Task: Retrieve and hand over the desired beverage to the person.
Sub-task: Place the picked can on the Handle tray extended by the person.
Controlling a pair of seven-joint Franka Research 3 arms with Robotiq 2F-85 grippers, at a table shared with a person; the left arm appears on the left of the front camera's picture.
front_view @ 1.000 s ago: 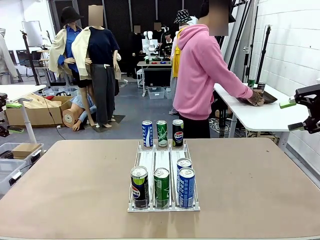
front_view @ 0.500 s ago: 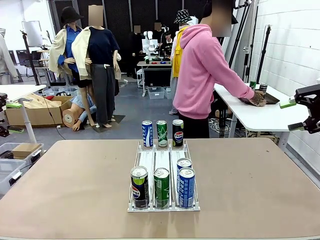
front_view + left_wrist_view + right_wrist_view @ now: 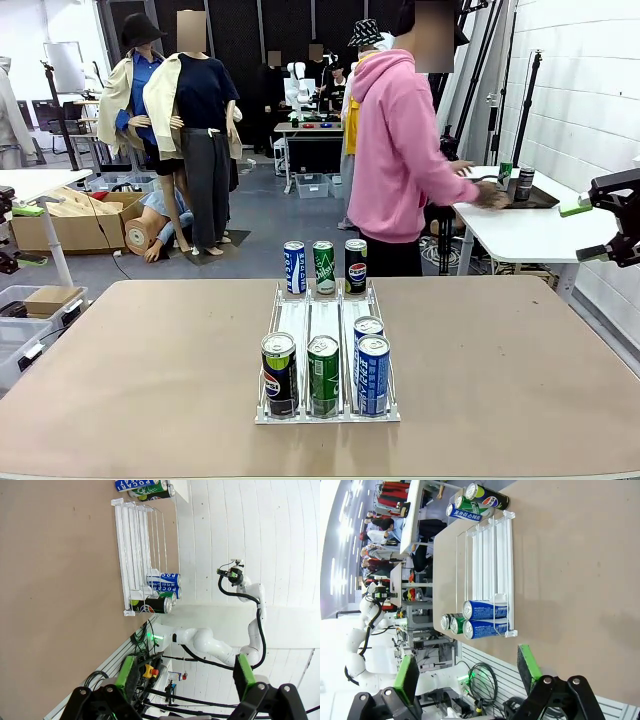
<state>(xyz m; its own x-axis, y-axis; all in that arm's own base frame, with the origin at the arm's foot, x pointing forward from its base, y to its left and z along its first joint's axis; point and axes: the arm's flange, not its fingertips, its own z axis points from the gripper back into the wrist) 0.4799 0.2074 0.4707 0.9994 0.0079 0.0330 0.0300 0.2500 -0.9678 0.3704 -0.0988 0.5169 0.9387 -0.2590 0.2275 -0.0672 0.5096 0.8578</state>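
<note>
Fingers of left gripper [image 3: 182,690] and right gripper [image 3: 467,677] parted, empty, well clear of rack [image 3: 327,318]; person [image 3: 400,150] faces away, so wrong can may be chosen

Bare brown tabletop [image 3: 130,370] left and right of central clear wire-lane rack [image 3: 327,330]; upright drink cans [image 3: 323,375] block near and far ends.

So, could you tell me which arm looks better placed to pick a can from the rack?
Neither clearly: left gripper and right gripper both hang open, off the table's sides, rack centred.
</note>
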